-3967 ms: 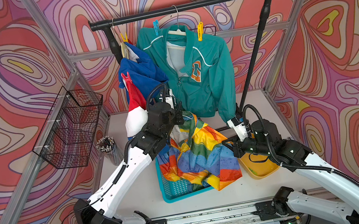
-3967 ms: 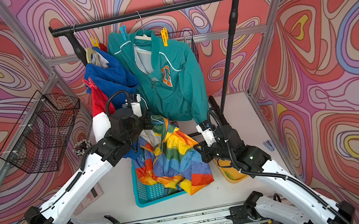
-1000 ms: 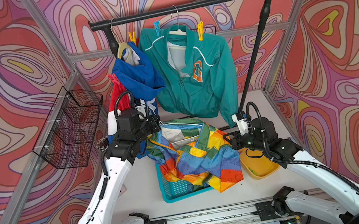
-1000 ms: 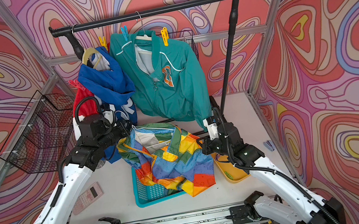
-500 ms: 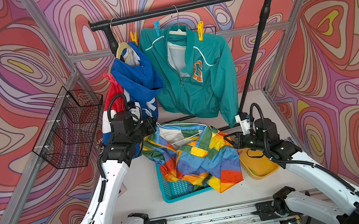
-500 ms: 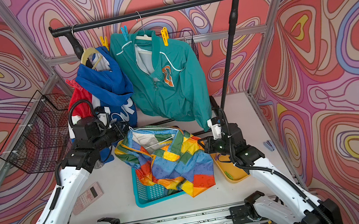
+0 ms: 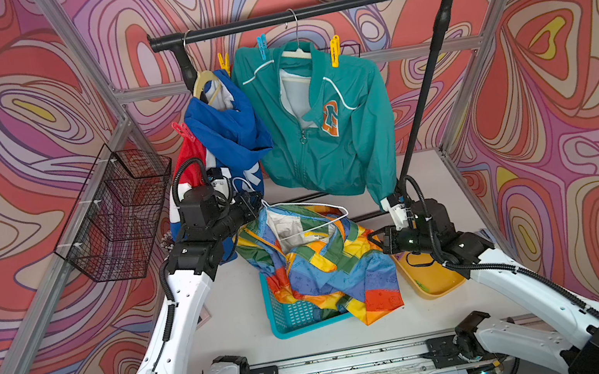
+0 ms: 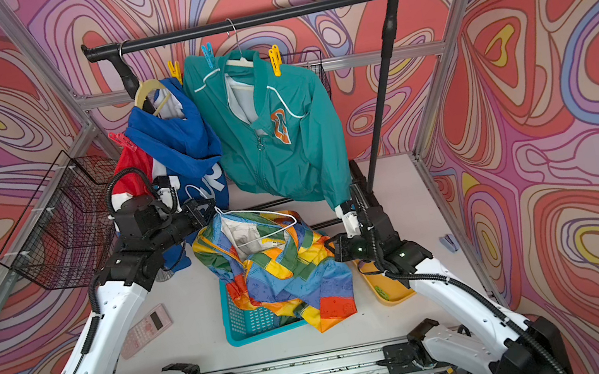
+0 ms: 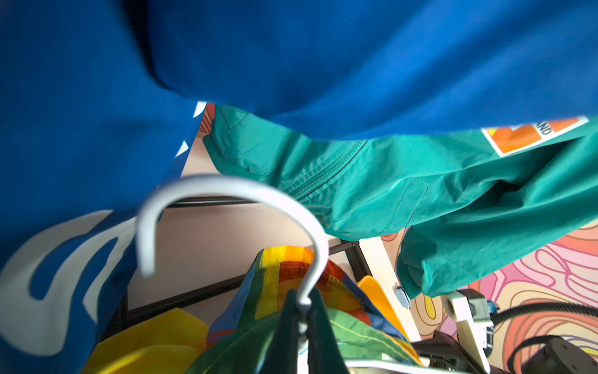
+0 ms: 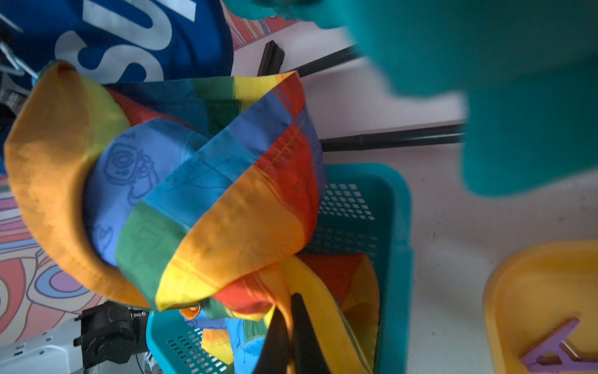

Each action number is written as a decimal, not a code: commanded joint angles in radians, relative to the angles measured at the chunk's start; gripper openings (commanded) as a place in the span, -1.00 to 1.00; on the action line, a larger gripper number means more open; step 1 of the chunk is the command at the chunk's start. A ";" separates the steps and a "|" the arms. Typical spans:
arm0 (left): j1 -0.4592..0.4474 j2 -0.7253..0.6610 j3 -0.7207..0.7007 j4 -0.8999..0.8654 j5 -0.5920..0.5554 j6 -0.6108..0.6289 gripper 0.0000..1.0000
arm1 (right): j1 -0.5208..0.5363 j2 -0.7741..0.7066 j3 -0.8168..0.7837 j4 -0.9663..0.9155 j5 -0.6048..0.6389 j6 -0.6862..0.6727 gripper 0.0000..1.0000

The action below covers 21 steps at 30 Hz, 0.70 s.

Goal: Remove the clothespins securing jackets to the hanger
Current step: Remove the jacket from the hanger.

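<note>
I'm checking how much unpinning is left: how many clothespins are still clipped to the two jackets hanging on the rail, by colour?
Yellow clothespins: 2
Blue clothespin: 1
Red clothespin: 1
Total: 4

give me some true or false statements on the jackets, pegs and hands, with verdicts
The rainbow jacket hangs from the rail. False: it is draped over the teal basket.
The left hand is shut on the white hanger. True.
A blue clothespin and a yellow clothespin sit on the teal jacket. True.
The right hand is open and empty. False: it is shut on the rainbow jacket.
The yellow tray is empty. False: a purple clothespin lies in it.
</note>
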 commanded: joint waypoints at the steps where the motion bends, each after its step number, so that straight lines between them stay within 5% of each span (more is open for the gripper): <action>1: -0.076 -0.017 0.029 0.050 -0.049 0.008 -1.00 | 0.093 0.026 0.057 -0.039 0.112 -0.034 -1.00; 6: -0.157 0.001 0.034 0.066 -0.086 -0.008 -1.00 | 0.172 0.065 0.125 -0.034 0.153 -0.044 -1.00; 13: -0.224 -0.011 0.017 0.045 -0.192 0.039 -1.00 | 0.172 -0.031 0.188 -0.157 0.185 -0.116 -0.26; 21: -0.281 0.020 0.020 0.049 -0.250 0.082 -1.00 | 0.172 -0.127 0.371 -0.444 0.187 -0.258 -0.09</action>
